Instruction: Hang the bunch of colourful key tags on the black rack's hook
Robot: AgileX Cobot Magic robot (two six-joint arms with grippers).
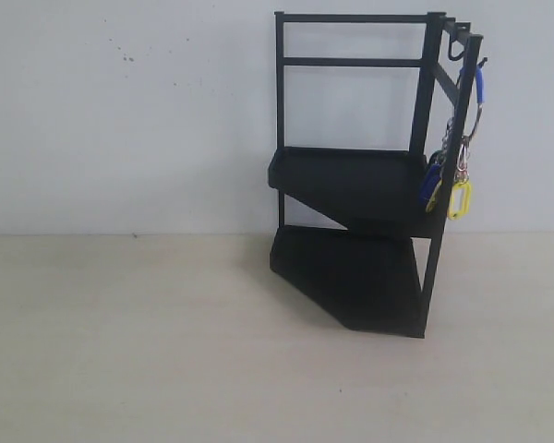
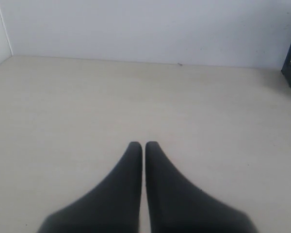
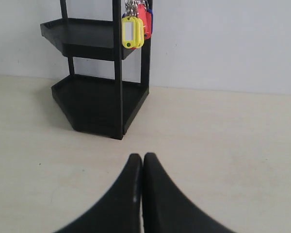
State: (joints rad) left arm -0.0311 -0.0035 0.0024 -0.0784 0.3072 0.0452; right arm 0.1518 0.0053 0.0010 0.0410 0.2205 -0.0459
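Exterior view frames the black rack (image 1: 351,185) whole, but thin metal at its top right corner makes the hook (image 1: 456,52) hard to make out. The colourful key tag bunch (image 1: 457,175) hangs there by its blue loop (image 1: 480,92), dangling against the front right post beside the upper tier; part of it is hidden behind that post. The right wrist view cuts the rack off above the upper tier, so only yellow tags, a red tag and a sliver of blue show. The left wrist view catches just a dark sliver of the rack at the picture's edge.

The left gripper (image 2: 143,144) has its fingers drawn together with a hairline gap, gripping nothing. The right gripper (image 3: 142,155) is likewise closed and empty, well apart from the rack.

The rack stands on a pale wood-grain table (image 1: 120,341) near a plain white wall (image 1: 120,111).
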